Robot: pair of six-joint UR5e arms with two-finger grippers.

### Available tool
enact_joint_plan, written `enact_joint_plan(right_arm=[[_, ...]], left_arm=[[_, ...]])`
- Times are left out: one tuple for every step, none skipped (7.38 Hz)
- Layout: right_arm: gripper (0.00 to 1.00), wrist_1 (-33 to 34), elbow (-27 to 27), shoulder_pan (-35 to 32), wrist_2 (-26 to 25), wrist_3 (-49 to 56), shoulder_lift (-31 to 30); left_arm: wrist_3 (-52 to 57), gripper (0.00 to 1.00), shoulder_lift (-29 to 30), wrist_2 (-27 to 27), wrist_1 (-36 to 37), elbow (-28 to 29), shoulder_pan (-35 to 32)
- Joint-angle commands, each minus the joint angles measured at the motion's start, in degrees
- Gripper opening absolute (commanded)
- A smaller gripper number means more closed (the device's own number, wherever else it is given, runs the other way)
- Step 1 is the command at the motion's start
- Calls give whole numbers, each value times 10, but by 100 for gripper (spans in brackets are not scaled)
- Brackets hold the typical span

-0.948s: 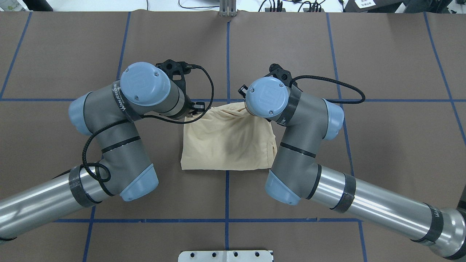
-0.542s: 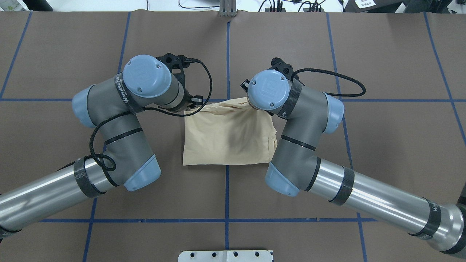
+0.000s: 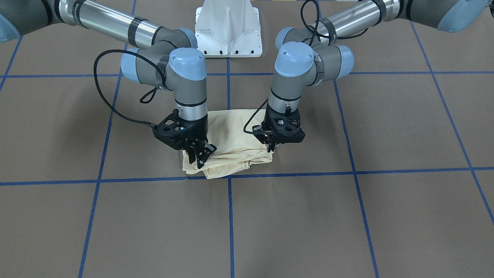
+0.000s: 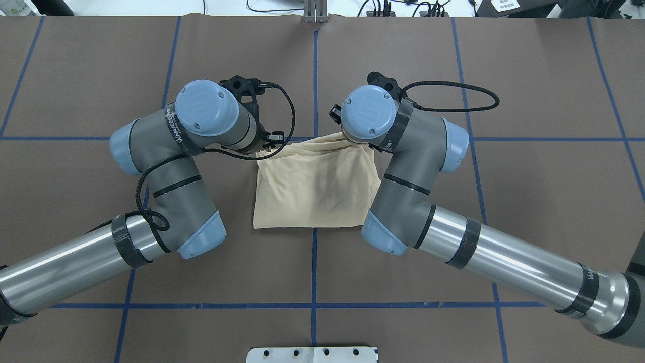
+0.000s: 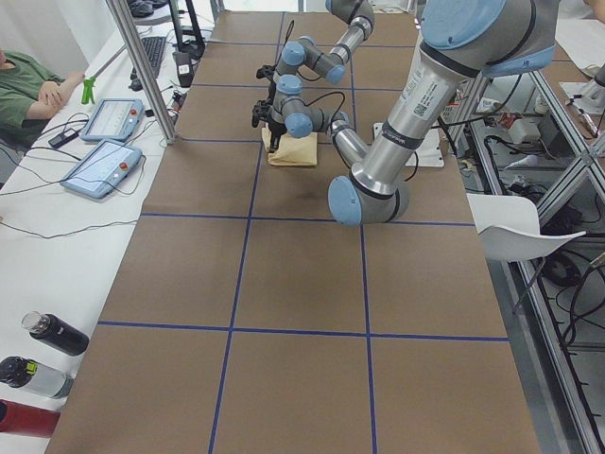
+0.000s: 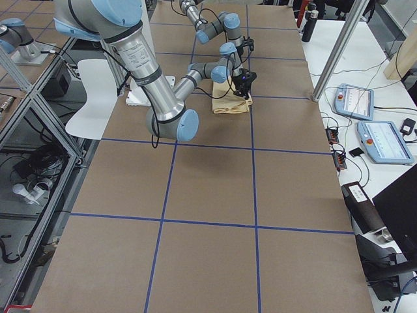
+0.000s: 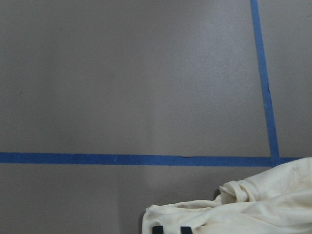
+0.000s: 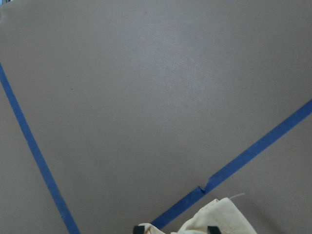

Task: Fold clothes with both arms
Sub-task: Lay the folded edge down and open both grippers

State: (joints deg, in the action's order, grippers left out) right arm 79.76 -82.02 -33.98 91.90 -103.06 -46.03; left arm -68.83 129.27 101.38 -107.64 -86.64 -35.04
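Note:
The cream-yellow shirt (image 4: pixel 315 186) lies folded into a small rectangle at the table's middle, also in the front view (image 3: pixel 231 152). Its print is hidden. My left gripper (image 4: pixel 274 141) is shut on the shirt's far left corner, on the right in the front view (image 3: pixel 270 148). Its fingertips pinch fabric (image 7: pixel 253 204) in the left wrist view. My right gripper (image 3: pixel 200 156) is opening at the far right corner, with bunched fabric (image 8: pixel 214 217) between its fingertips. In the overhead view its own wrist hides it. The far edge is lifted and rumpled.
Brown table cover with blue tape lines (image 4: pixel 315 267). The white base pedestal (image 3: pixel 228 34) stands behind the shirt on the robot's side. Tablets (image 5: pixel 104 165) and bottles (image 5: pixel 52 333) lie along the table's far edge, by a metal post (image 5: pixel 142 66).
Both arms have moved away from the robot's base, their grippers at the shirt's far corners. The shirt has slid a little that way, and its near edge has drawn forward.

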Motion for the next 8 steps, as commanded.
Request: enact_joint_plan(right_arm=[[100,1,5,-24,58,16,12],[100,1,5,-24,59,17,12],[100,3,5,-31,68,29,10],[100,7,-1,-54,116,69,1],[100,7,-20,-78,156,101,-25],[100,7,-57,-105,179,162,-75],[100,6,-92,-152,216,265,-134],[100,5,-106,-204,266,356,-185]], left_arm=[[0,100,-2,4,-13,1,-1],[0,100,-3,4,-13,0,-2],[32,100,-3,5,-10,-2,-6],[101,100,-14,9,-7,-15,-25],[136,100,-47,53,-7,-41,-49],[203,100,-78,85,-5,-71,-87],[280,100,-110,104,-4,-84,-122],[353,100,-134,128,-4,-85,-161]])
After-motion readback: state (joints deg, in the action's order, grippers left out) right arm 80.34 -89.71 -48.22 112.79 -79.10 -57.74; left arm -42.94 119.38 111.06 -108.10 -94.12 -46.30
